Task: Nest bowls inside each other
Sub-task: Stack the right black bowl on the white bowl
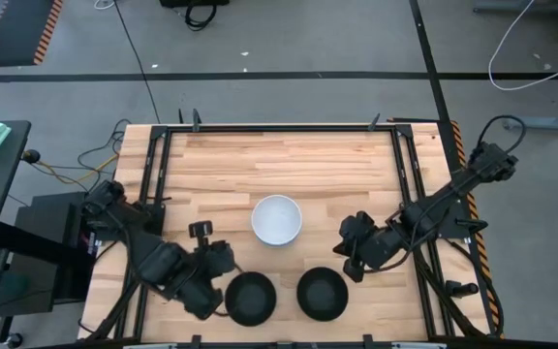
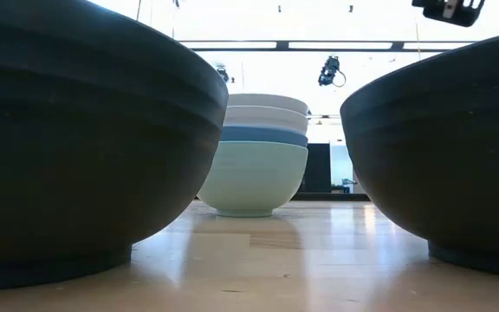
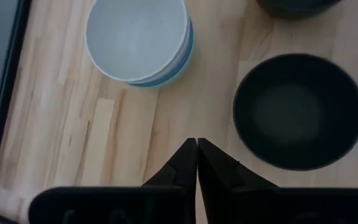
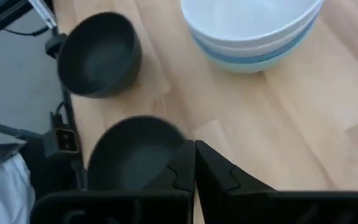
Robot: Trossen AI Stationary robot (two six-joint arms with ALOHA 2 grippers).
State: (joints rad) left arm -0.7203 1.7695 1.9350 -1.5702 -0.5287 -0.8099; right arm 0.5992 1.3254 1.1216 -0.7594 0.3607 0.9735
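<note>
A stack of nested bowls stands mid-table, a white one on top. In the low view the stack shows pale mint at the bottom, then blue, then two white. Two black bowls rest on their bases side by side near the front edge. My left gripper hovers shut, left of the stack and above the left black bowl. My right gripper hovers shut, right of the stack and above the right black bowl. Neither touches anything.
A black metal frame borders the wooden table top on the left, right and far sides. Bare wood lies between the stack and the far edge. Cables run off the table's left side.
</note>
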